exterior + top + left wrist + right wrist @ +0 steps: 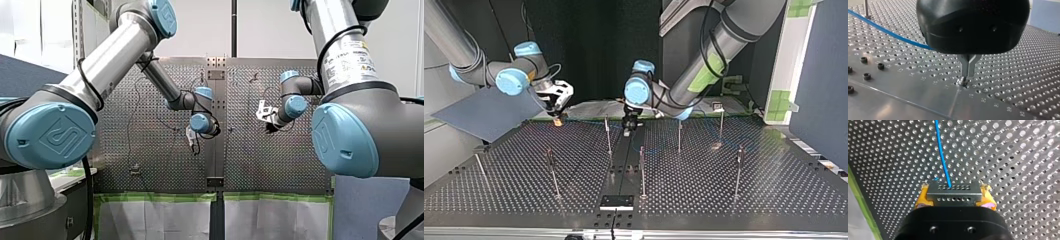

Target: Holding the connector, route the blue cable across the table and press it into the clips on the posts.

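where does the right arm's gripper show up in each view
Front view: my right gripper, just right of the centre seam.
Top view: at the view's left, by the far edge of the table.
Left wrist view: not in it.
Right wrist view: its own, clamped on the connector.
Shared landmark: the perforated table.

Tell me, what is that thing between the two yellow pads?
A metal connector with rows of small holes, held by the yellow pads of my right gripper; the blue cable runs out of it. The right wrist view shows this.
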{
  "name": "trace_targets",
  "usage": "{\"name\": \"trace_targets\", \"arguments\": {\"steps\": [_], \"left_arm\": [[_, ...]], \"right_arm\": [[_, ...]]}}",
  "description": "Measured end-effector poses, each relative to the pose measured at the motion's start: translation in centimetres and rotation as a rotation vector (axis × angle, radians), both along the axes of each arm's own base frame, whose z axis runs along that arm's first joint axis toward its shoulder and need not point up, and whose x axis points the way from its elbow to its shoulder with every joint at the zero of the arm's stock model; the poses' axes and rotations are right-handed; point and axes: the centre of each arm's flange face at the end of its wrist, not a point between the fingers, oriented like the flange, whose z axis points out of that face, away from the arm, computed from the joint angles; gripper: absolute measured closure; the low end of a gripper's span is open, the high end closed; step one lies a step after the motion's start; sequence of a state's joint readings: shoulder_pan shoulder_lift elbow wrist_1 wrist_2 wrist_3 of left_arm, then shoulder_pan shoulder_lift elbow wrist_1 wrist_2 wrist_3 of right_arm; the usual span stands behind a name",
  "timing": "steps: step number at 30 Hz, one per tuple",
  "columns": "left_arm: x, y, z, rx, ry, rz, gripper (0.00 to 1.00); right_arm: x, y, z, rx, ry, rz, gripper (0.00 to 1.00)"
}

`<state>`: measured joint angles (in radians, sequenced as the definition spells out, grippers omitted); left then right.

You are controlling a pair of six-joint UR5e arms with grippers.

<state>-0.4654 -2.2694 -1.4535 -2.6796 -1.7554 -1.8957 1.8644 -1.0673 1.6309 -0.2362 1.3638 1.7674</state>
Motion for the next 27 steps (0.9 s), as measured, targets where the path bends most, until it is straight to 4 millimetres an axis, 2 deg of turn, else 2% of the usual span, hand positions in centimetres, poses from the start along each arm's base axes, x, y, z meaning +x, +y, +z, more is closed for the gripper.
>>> {"name": "trace_targets", "arguments": {"steps": [7, 11, 12, 13, 15, 16, 18, 19, 20, 21, 22, 23, 25, 26, 27], "left_arm": [[0.4, 0.4, 0.1, -0.007, 0.0, -0.003, 1.0], [0.4, 0.5, 0.1, -0.006, 0.002, -0.001, 1.0], [0.4, 0.5, 0.1, -0.005, 0.003, -0.001, 0.96], [0.4, 0.5, 0.1, -0.005, 0.004, -0.001, 0.96], [0.4, 0.5, 0.1, -0.004, 0.005, 0.0, 0.86], [0.4, 0.5, 0.1, -0.004, 0.006, 0.0, 0.86], [0.4, 0.5, 0.1, -0.003, 0.008, -0.001, 0.73], [0.3, 0.5, 0.0, -0.002, 0.01, -0.001, 0.73], [0.3, 0.4, 0.0, 0.001, 0.012, -0.002, 0.55], [0.2, 0.4, 0.0, 0.004, 0.015, -0.003, 0.44], [0.1, 0.3, 0.0, 0.008, 0.019, -0.005, 0.44], [-0.1, 0.2, -0.1, 0.016, 0.024, -0.007, 0.33], [-0.4, 0.1, -0.2, 0.029, 0.034, -0.009, 0.33], [-0.5, 0.1, -0.3, 0.038, 0.041, -0.009, 0.0], [-0.6, 0.1, -0.3, 0.045, 0.045, -0.008, 0.0]], "right_arm": [[0.1, -0.7, 0.2, -0.023, -0.007, -0.001, 1.0], [0.1, -1.4, -0.6, -0.037, -0.01, 0.016, 1.0], [0.1, -1.6, -0.8, -0.042, -0.012, 0.022, 1.0], [0.1, -1.8, -1.0, -0.05, -0.016, 0.028, 1.0], [0.1, -2.1, -1.1, -0.061, -0.024, 0.036, 1.0], [0.1, -2.3, -1.2, -0.069, -0.03, 0.042, 1.0], [0.2, -2.7, -1.2, -0.083, -0.037, 0.051, 1.0], [0.1, -2.9, -1.1, -0.089, -0.039, 0.055, 1.0], [0.1, -3.0, -1.1, -0.093, -0.041, 0.057, 1.0], [0.1, -3.1, -1.1, -0.096, -0.041, 0.059, 1.0], [0.1, -3.2, -1.1, -0.098, -0.041, 0.061, 1.0], [0.0, -3.2, -1.0, -0.1, -0.041, 0.062, 1.0], [0.0, -3.3, -1.0, -0.102, -0.041, 0.063, 1.0], [0.0, -3.4, -0.9, -0.103, -0.04, 0.063, 1.0], [-0.1, -3.4, -0.9, -0.104, -0.04, 0.063, 1.0]]}}
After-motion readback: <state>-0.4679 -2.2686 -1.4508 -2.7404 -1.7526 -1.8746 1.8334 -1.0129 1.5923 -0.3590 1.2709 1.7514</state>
